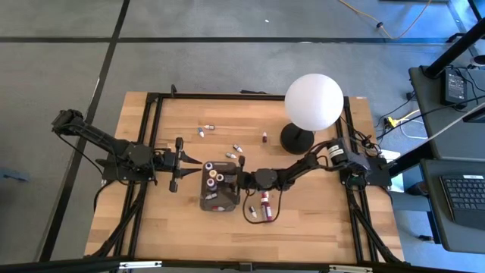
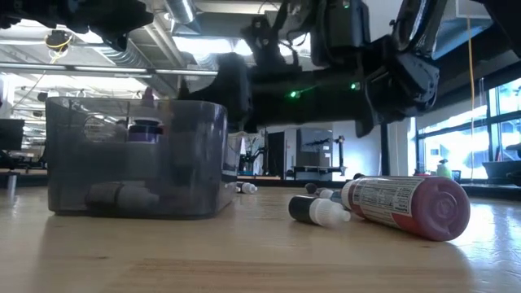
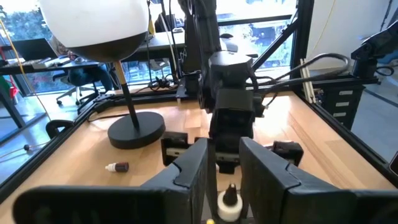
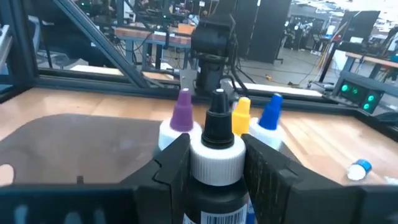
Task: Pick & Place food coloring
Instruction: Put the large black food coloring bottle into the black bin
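Fingers: right gripper (image 4: 214,158) pinching black-capped bottle (image 4: 216,134) | left gripper (image 3: 224,171) empty | light, slippery, stiff | grab at shoulder

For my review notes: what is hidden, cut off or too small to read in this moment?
- Low view: bottles in the tray blur behind its smoky wall.
- Left wrist view: the white-capped bottle shows only its top; the fingers hide the rest.
- High view: loose bottles too small to read labels.
- Right wrist view: black-tipped bottle cut off below.
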You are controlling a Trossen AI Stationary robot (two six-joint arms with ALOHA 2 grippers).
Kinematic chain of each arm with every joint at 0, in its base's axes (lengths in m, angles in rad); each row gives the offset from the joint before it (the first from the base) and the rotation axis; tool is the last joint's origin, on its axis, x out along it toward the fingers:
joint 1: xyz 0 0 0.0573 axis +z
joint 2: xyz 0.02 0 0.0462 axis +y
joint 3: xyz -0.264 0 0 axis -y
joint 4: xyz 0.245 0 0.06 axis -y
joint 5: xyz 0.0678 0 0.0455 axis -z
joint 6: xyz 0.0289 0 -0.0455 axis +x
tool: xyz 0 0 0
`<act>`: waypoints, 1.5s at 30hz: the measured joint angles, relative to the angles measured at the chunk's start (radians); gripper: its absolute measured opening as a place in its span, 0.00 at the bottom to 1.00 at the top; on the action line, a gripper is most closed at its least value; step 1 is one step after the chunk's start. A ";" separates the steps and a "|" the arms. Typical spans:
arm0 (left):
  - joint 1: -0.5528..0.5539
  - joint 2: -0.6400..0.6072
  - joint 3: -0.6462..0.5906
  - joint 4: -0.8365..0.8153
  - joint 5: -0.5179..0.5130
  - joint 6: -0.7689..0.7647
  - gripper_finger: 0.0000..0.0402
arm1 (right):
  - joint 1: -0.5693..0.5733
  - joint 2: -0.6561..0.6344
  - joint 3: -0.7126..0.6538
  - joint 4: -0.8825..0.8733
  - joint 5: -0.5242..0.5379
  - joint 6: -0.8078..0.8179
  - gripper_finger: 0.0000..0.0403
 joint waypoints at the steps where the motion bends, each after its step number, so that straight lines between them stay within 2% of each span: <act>1: 0.000 0.000 0.000 0.000 0.000 0.000 0.23 | 0.000 0.007 0.012 0.000 0.000 -0.003 0.33; 13: 0.000 0.000 0.000 -0.003 0.000 0.000 0.23 | -0.022 0.025 0.034 -0.017 0.038 0.002 0.33; 21: 0.000 0.000 0.000 -0.003 -0.001 0.000 0.24 | -0.038 0.023 0.035 -0.032 0.037 0.081 0.35; 33: 0.000 0.000 -0.001 -0.003 -0.001 0.000 0.23 | -0.039 0.023 0.035 -0.038 0.036 0.080 0.38; 45: 0.000 0.000 -0.001 -0.003 0.000 0.000 0.23 | -0.036 0.024 0.033 0.037 0.025 0.003 0.50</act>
